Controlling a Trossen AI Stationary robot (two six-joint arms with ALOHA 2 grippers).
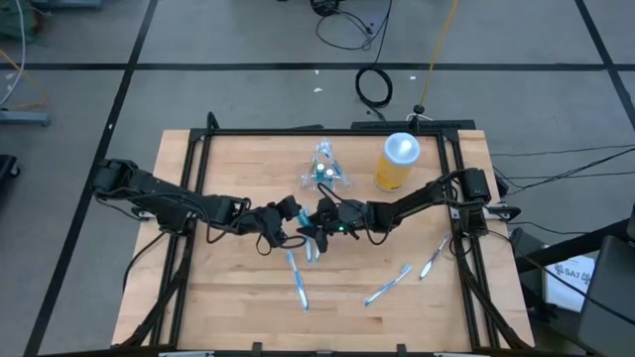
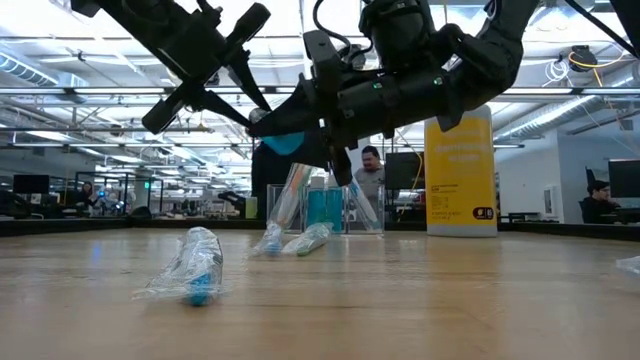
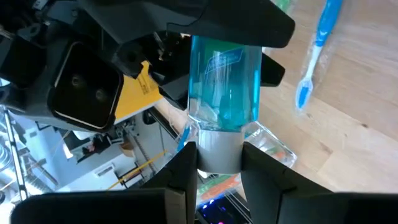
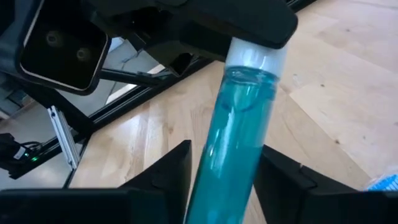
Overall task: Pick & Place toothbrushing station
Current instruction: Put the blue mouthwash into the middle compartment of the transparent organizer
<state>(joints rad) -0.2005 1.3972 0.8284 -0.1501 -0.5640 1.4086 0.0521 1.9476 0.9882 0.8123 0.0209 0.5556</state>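
A see-through blue tube with a white cap hangs in the air over the table's middle, between my two grippers. My left gripper is shut on its cap end. My right gripper faces it, closing on the blue body. The toothbrushing station, a clear holder with brushes in it, stands on its base on the table behind them, near the far edge. In the low view the holder shows under the right gripper. My left gripper pinches the tube's white cap between its two fingers, coming from the table's left and slanting down. The tube sticks out ahead of the fingers, lifted clear of the table. My right gripper has the tube's blue body between its two fingers, close against both sides. It comes nearly level from the table's right, its fingers lying along the tube. The tube's end behind them is out of the picture.
A yellow jar with a white lid stands to the right of the holder. Wrapped toothbrushes lie on the table nearer the front and at the right. A dark frame borders the table.
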